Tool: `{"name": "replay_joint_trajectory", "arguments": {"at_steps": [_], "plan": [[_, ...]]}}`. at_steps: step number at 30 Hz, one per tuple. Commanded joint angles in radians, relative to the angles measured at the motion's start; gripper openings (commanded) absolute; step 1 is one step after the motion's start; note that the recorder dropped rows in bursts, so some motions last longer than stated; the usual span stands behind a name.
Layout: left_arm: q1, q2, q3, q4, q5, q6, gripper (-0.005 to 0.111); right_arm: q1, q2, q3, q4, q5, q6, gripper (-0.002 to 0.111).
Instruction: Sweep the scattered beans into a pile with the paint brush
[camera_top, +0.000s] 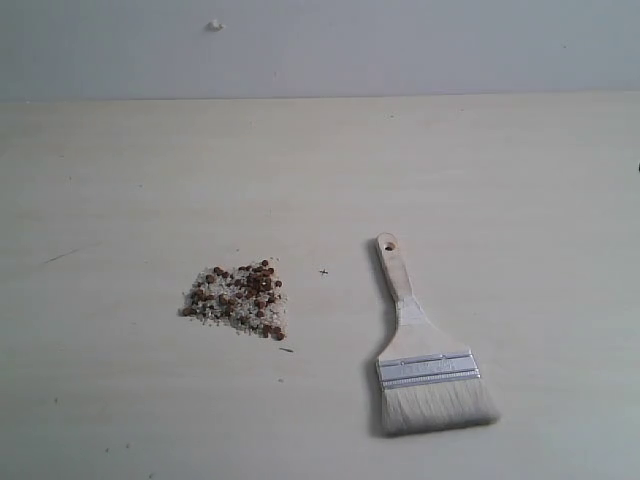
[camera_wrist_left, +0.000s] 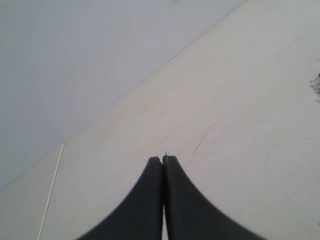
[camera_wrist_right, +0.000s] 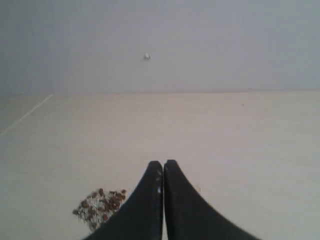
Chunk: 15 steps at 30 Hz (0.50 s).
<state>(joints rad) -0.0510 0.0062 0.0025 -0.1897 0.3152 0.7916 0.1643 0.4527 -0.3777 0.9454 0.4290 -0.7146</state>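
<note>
Our left gripper (camera_wrist_left: 163, 159) and right gripper (camera_wrist_right: 163, 162) are closed empty because the paint brush (camera_top: 425, 360) lies free, beans (camera_wrist_right: 100, 204) heaped on the table.

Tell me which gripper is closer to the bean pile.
The right gripper: the beans show left of its shut fingertips in its view, while the left gripper sees only specks at its view's edge.

A: Quantity of brushes?
B: One paint brush (camera_top: 425, 345), lower right of the frame.
A: Quantity of beans (camera_top: 238, 297)?
B: Dozens, too small for an exact count. One pile, left of centre.
A: Tools?
B: Two: left tool (camera_wrist_left: 163, 159) and right tool (camera_wrist_right: 163, 162), one per wrist view.
A: Desks?
B: One desk (camera_top: 520, 180).
</note>
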Motion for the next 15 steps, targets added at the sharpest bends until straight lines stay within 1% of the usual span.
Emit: {"name": "replay_joint_trajectory", "arguments": {"at_steps": [1, 15], "plan": [[0.001, -0.006, -0.002, -0.008, -0.007, -0.009, 0.000, -0.002, -0.093, 0.002, -0.010, -0.007, 0.003, 0.000], [0.001, -0.006, -0.002, -0.008, -0.007, -0.009, 0.000, -0.002, -0.270, 0.002, -0.010, -0.007, 0.005, 0.000]]}}
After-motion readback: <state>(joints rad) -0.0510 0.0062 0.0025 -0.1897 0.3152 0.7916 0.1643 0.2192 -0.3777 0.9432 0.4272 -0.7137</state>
